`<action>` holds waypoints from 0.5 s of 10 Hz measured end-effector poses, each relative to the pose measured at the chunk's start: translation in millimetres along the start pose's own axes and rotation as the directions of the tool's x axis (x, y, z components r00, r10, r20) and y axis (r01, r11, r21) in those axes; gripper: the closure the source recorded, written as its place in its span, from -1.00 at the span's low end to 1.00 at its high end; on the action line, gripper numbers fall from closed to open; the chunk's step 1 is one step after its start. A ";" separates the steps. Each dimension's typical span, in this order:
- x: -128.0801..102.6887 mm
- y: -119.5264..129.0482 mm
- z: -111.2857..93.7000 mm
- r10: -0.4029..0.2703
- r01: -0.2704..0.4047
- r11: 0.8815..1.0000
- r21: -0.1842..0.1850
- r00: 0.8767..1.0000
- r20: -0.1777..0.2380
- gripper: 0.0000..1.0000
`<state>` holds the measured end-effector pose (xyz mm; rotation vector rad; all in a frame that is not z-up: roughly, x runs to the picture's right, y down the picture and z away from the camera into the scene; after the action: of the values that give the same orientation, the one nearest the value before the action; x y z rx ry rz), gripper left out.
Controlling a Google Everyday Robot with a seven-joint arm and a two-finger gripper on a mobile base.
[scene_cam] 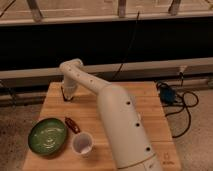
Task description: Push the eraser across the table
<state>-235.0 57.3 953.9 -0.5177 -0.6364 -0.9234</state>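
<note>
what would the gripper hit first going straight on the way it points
Likely the light wooden butcher-block table; the gripper points down over its far left, nothing seen between, depth unclear.

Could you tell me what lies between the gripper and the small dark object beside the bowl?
Only bare table, seen in the camera view; the gripper hangs over its far part, the dark object by the bowl.
</note>
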 end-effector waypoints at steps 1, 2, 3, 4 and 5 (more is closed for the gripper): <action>0.4 -0.1 -0.2 0.000 0.000 1.000 0.000 1.000 -0.001 0.91; 0.6 -0.3 -0.3 0.000 0.000 1.000 0.000 1.000 0.000 0.91; 2.7 -2.7 0.2 -0.002 0.002 1.000 0.004 1.000 -0.001 0.91; 8.1 -9.7 1.8 -0.005 0.005 1.000 0.017 1.000 -0.004 0.91; 7.0 -9.9 1.9 -0.009 0.009 1.000 0.015 1.000 -0.005 0.91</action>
<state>-240.8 49.6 961.5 -0.4991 -0.6413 -0.9269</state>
